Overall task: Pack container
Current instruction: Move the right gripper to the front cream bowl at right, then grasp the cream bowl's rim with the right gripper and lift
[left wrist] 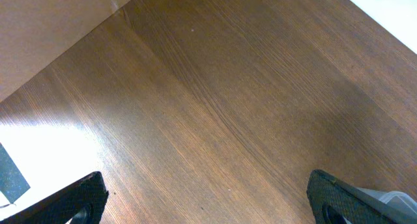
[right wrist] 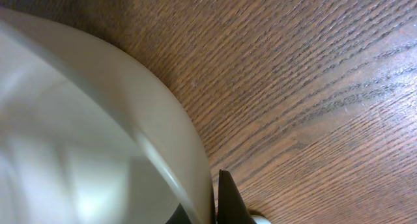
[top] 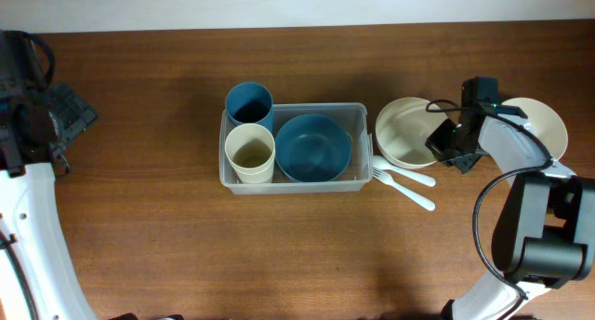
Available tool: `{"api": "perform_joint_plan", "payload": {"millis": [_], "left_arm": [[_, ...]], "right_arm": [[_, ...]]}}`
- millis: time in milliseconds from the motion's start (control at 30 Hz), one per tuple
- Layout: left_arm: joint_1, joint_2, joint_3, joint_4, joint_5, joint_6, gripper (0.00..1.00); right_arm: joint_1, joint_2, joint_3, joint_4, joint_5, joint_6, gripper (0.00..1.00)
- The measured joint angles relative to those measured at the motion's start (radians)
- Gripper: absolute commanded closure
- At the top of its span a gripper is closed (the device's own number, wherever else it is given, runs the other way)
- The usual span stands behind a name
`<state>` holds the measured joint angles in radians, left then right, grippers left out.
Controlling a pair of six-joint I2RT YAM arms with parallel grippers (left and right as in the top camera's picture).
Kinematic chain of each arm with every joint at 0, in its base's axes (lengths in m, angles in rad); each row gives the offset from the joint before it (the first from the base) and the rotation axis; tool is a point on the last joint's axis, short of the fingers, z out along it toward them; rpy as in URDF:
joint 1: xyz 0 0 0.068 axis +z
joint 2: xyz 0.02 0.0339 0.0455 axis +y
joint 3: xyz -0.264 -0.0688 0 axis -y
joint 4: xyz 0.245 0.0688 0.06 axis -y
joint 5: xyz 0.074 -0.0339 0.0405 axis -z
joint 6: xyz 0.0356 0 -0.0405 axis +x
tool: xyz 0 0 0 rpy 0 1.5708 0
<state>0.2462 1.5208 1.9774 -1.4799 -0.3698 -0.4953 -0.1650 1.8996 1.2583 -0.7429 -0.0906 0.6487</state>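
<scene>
— From above, where is the container (top: 364,139)?
— In the middle of the table (top: 139,246), holding a blue cup (top: 249,103), a cream cup (top: 250,153) and a blue bowl (top: 313,148). It looks light, thin and slippery, so a short-side rim is the best hold. The right gripper (top: 444,145) is clenched on the cream bowl (top: 402,134) beside it.
— The left wrist view?
— The left gripper (left wrist: 208,201) is spread wide over bare wood.
— The right wrist view?
— One finger (right wrist: 228,198) is against the bowl's wall. No writing is readable.
</scene>
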Motion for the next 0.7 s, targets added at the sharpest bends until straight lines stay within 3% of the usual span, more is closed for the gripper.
{"api": "perform_joint_plan", "payload": {"millis": [433, 700], "left_arm": [[0.000, 0.000, 0.000, 0.000, 0.000, 0.000, 0.00], [0.000, 0.000, 0.000, 0.000, 0.000, 0.000, 0.00]], "right_arm": [[-0.059, 0.000, 0.050, -0.051, -0.023, -0.084, 0.96], [-0.165, -0.008, 0.144, -0.101, -0.182, -0.212, 0.96]]}}
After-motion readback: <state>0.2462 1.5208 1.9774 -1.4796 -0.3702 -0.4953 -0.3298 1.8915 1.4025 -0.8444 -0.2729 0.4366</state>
